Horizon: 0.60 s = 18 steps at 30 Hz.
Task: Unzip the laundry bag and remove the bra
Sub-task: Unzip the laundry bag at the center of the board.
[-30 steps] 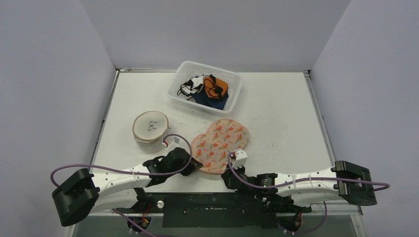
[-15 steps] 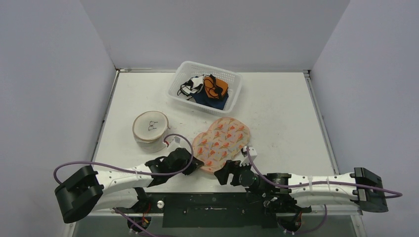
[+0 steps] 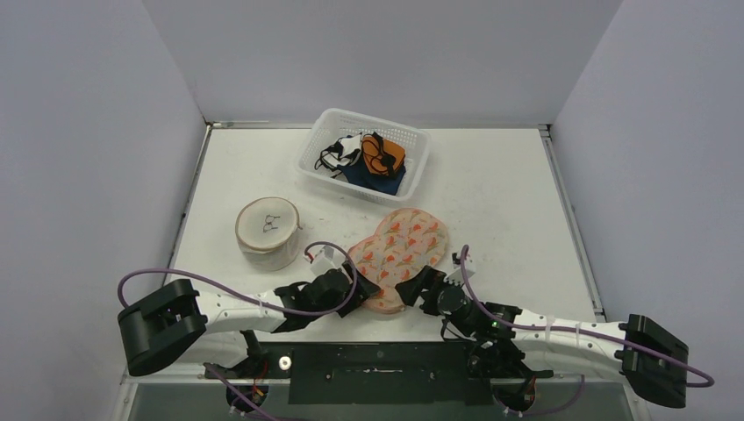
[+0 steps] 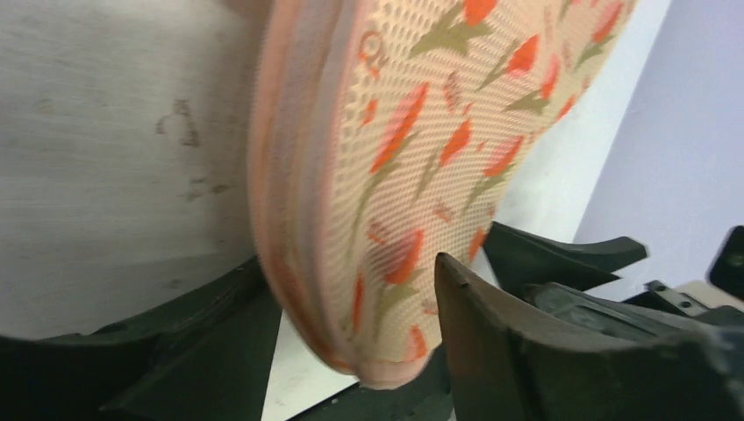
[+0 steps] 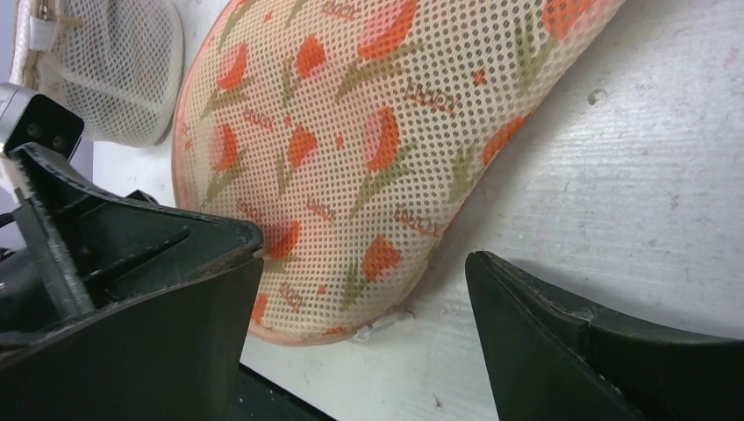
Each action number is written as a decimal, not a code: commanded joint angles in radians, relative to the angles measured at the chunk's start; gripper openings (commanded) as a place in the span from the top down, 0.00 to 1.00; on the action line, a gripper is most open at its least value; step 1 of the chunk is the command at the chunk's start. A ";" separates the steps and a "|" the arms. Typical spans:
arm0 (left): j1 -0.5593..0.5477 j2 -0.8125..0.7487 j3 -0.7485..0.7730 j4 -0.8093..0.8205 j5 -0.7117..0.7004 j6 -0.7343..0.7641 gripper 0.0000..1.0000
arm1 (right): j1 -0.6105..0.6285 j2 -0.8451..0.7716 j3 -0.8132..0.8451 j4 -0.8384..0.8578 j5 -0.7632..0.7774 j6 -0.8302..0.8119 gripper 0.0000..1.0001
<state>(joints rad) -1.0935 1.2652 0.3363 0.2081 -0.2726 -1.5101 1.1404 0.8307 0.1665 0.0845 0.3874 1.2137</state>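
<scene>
laundry bag (image 3: pixel 402 250) flat on table (image 3: pixel 509 193), left gripper (image 3: pixel 367 285) at its near left end, jaws parted loosely astride the tip, right gripper (image 3: pixel 411 289) at its near right edge, jaws wide, holding nothing

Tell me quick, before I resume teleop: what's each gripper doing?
Left gripper: open, the laundry bag's near end between its fingers.
Right gripper: open wide, holding nothing.

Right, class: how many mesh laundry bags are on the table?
2: a floral bag at the near edge, and a round white bag left of it. The basket may hide more.
</scene>
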 commanded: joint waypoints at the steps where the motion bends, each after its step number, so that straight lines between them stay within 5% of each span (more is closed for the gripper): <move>1: -0.014 -0.023 0.058 -0.020 0.008 0.058 0.34 | -0.038 0.031 0.003 0.089 -0.017 -0.020 0.11; 6: -0.036 -0.116 0.064 -0.199 -0.010 0.110 0.21 | -0.120 0.078 -0.004 0.111 -0.052 -0.097 0.17; 18: 0.033 -0.363 0.039 -0.400 -0.172 0.288 0.21 | -0.303 0.237 0.055 0.156 -0.190 -0.297 0.27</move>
<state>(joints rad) -1.1198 0.9352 0.3328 -0.1352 -0.3592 -1.3502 0.8734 1.0351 0.1947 0.2092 0.2390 0.9997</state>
